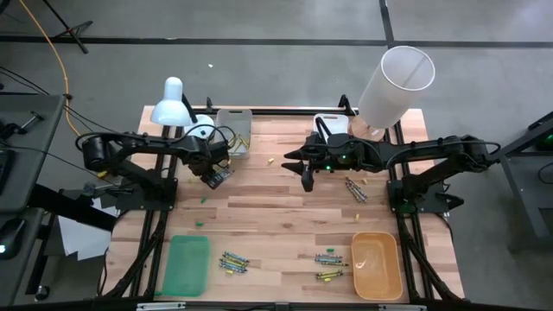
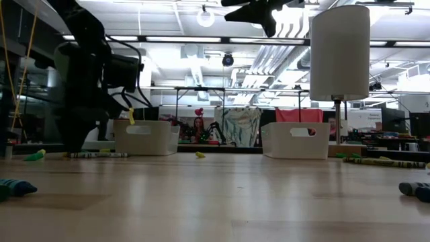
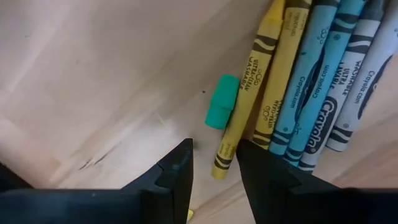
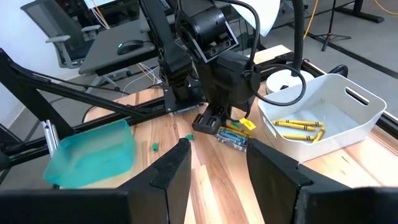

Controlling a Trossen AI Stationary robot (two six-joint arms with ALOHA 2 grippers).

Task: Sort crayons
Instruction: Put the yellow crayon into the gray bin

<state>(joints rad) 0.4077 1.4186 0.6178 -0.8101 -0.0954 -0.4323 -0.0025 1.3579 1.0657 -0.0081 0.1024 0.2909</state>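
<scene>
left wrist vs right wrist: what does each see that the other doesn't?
Left wrist only: crayon labels close up, two yellow crayons, two blue ones, grey ones, plus a short teal stub by the nearest yellow. The left gripper hangs open above them.

Right wrist only: the green tray, the white bin holding yellow crayons, the left arm, and the open right gripper.

Both: the wooden table and the crayon cluster under the left gripper.

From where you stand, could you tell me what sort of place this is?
Probably a robotics lab or workshop: a wooden table on a dark frame with two arms, open ceiling lights over workbenches behind, and an office chair nearby.
</scene>
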